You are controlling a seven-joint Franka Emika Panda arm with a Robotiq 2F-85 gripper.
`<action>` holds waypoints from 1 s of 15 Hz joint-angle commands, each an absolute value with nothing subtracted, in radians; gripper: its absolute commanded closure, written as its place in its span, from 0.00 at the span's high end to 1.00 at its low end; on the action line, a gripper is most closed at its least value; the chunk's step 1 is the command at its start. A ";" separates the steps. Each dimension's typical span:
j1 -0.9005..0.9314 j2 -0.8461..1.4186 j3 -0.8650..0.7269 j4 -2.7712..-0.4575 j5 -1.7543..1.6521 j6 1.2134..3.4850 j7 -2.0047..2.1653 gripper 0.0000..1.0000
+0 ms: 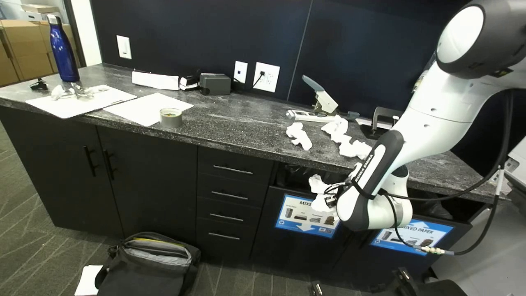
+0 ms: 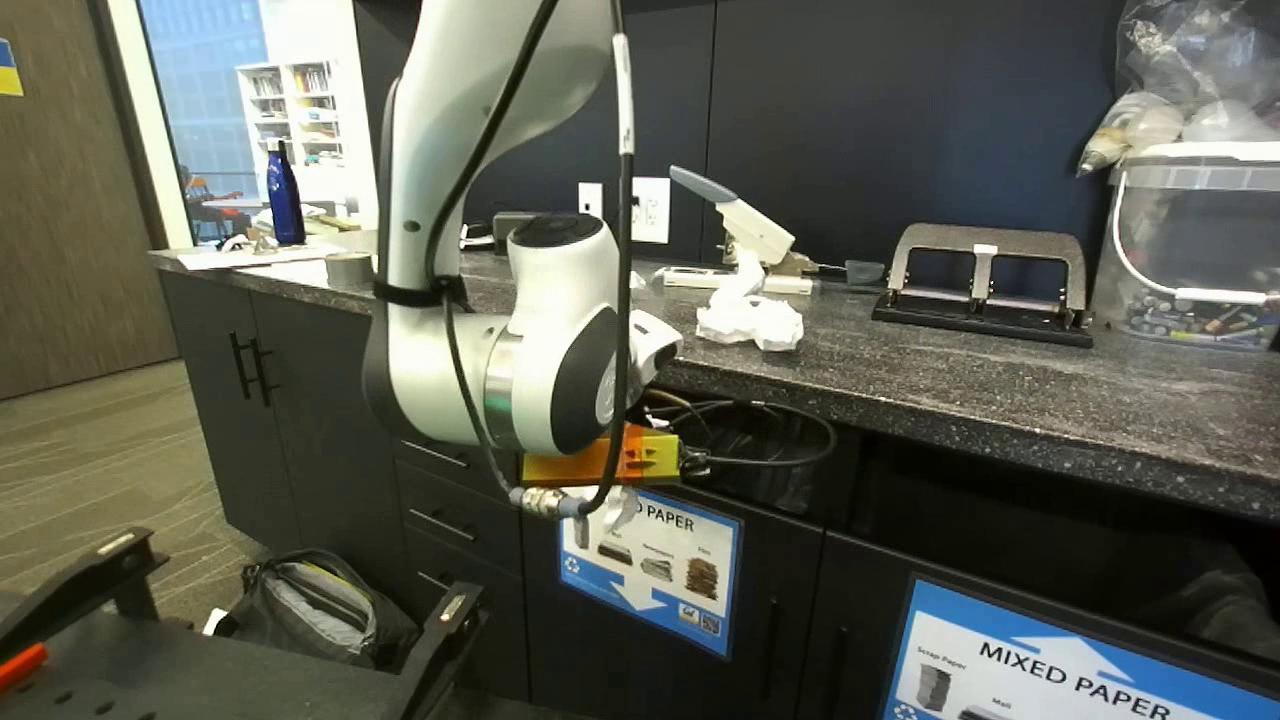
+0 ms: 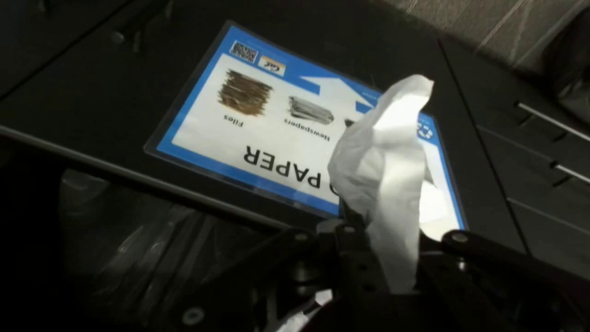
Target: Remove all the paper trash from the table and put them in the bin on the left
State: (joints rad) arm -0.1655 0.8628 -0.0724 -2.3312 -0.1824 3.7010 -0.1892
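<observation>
White crumpled paper trash stands up between the fingers of my gripper, which is shut on it. In an exterior view the gripper hangs below the countertop's edge, by the top of the left bin. Whether it is over the opening or in front of it I cannot tell. The bin's label is partly behind the held paper; its liner shows lower left in the wrist view. On the dark speckled table lie more paper scraps, including a cluster partly behind the arm.
Behind the scraps stand a stapler and a hole punch. Further left are a tape roll, flat sheets and a blue bottle. A second bin adjoins on the right. A bag lies on the floor.
</observation>
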 commanded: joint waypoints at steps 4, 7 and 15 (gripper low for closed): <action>-0.148 0.974 -0.059 -2.262 -0.079 4.008 -0.085 0.07; -0.111 1.039 -0.067 -2.199 -0.003 4.062 -0.071 0.06; -0.039 1.213 -0.070 -1.912 0.205 3.992 -0.015 0.06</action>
State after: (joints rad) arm -0.0657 1.1320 -0.0657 -2.0472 0.1269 3.9852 -0.0458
